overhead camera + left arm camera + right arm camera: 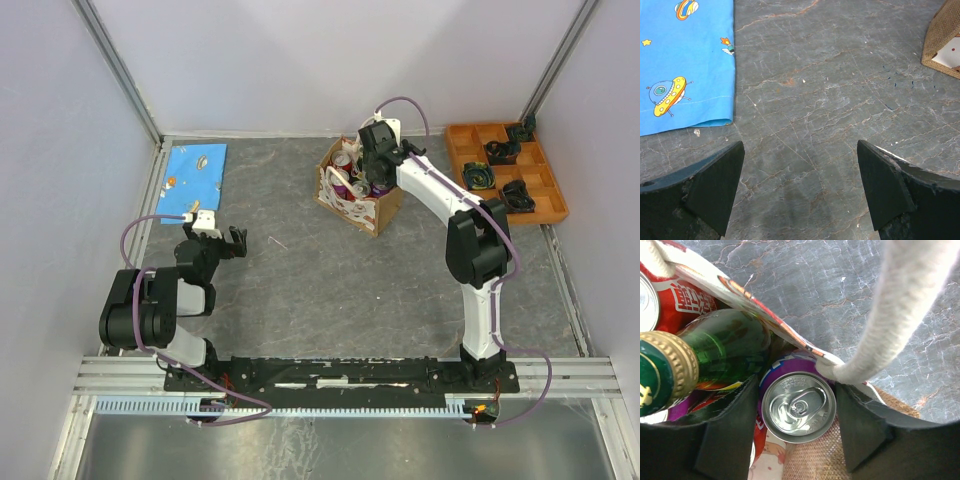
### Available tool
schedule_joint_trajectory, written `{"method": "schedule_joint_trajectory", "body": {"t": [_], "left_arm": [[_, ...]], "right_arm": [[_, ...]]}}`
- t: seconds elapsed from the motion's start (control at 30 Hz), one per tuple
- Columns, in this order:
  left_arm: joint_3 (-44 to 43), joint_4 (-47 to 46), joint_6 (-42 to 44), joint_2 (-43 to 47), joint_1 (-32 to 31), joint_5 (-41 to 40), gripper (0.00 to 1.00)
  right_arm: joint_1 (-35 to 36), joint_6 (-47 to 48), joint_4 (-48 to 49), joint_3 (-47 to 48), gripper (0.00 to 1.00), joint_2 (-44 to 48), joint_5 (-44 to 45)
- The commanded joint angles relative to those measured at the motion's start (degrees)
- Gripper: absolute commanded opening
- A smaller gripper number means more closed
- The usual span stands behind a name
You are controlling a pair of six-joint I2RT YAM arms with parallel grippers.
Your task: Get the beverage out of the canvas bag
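The canvas bag (372,208) stands at the back middle of the table, tan with white handles and patterned panels. My right gripper (376,176) reaches down into it. In the right wrist view its jaws (796,390) press both sides of a purple beverage can (797,407) with a silver top, still inside the bag (825,455). A green glass bottle (725,345) with a gold cap and a red can (685,305) stand beside it. A white handle (890,315) loops over the right finger. My left gripper (232,241) is open and empty above the bare table (800,145).
A blue cartoon-print cloth (195,178) lies at the back left, also in the left wrist view (685,60). An orange compartment tray (505,170) with dark parts sits at the back right. A bag corner (945,40) shows in the left wrist view. White walls enclose the table.
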State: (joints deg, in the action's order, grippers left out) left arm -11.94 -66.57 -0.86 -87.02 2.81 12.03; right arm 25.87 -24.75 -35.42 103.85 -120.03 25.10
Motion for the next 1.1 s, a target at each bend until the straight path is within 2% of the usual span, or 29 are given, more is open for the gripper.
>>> {"method": "schedule_joint_trajectory", "body": {"t": [0.0,0.3,0.53,0.8,1.07], "left_arm": [[-0.4,-3.1,1.0,-0.1,0.2,-1.0,0.99],[-0.4,-3.2,1.0,-0.1,0.2,-1.0,0.99],[-0.4,-3.4,0.9,-0.2,0.2,-1.0,0.99],[-0.4,-3.6,0.9,-0.2,0.2,-1.1,0.99],[-0.4,-3.5,0.9,-0.2,0.2,-1.1,0.99]], "right_arm": [[-0.6,-0.5,-7.7,-0.9,0.58,-3.6,0.8],[-0.6,-0.5,-10.6,0.4,0.60,-6.6,0.5],[-0.6,0.1,-12.2,-0.1,0.69,-8.3,0.7],[-0.6,-0.1,-12.9,-2.2,0.69,-6.1,3.0],[-0.6,1.9,-14.4,-2.6,0.66,-8.7,1.9]]}}
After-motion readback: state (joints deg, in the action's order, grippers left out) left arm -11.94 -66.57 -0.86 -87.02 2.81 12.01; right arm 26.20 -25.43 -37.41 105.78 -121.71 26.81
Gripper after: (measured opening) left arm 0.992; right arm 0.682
